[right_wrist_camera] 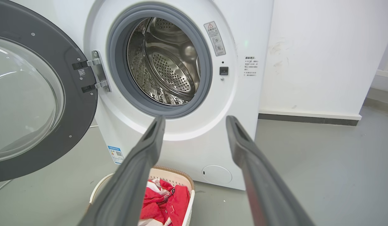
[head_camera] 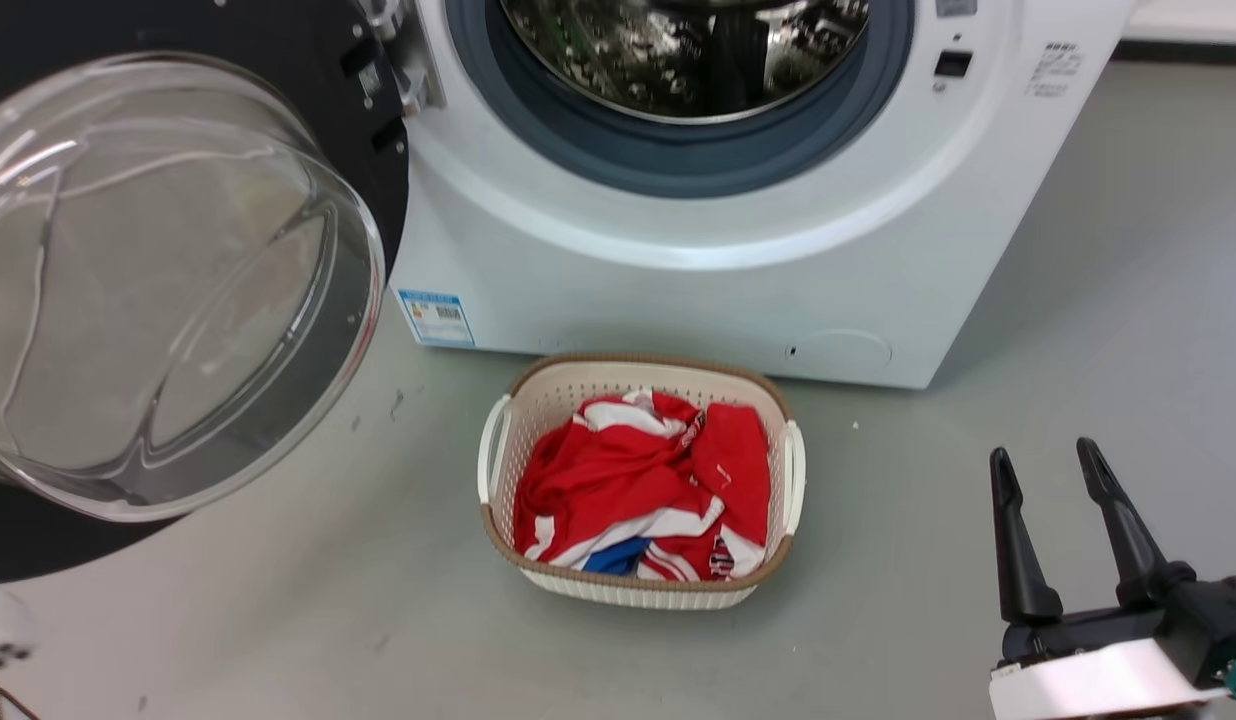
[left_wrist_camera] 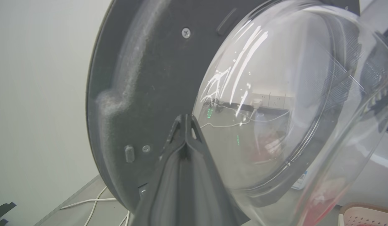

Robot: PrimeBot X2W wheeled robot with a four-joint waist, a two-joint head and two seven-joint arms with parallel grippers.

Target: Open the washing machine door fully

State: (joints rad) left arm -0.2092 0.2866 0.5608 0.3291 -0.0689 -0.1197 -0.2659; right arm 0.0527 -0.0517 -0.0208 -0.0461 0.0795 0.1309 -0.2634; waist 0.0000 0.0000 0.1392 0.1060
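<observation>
Before the washing machine door (left_wrist_camera: 143,78) hangs the pinched-together left end effector (left_wrist_camera: 185,118)

on the washing machine (head_camera: 678,290) the drum mouth (right_wrist_camera: 169,62) gapes unblocked. at its hinge side the washing machine door (head_camera: 168,290) stands swung out, its bulging glass filling that room. just before its front the laundry basket (head_camera: 638,592) sits on the floor (head_camera: 918,520), apart from the cabinet. at its latch side we see open floor, where our right gripper (head_camera: 1042,452) hangs.
</observation>
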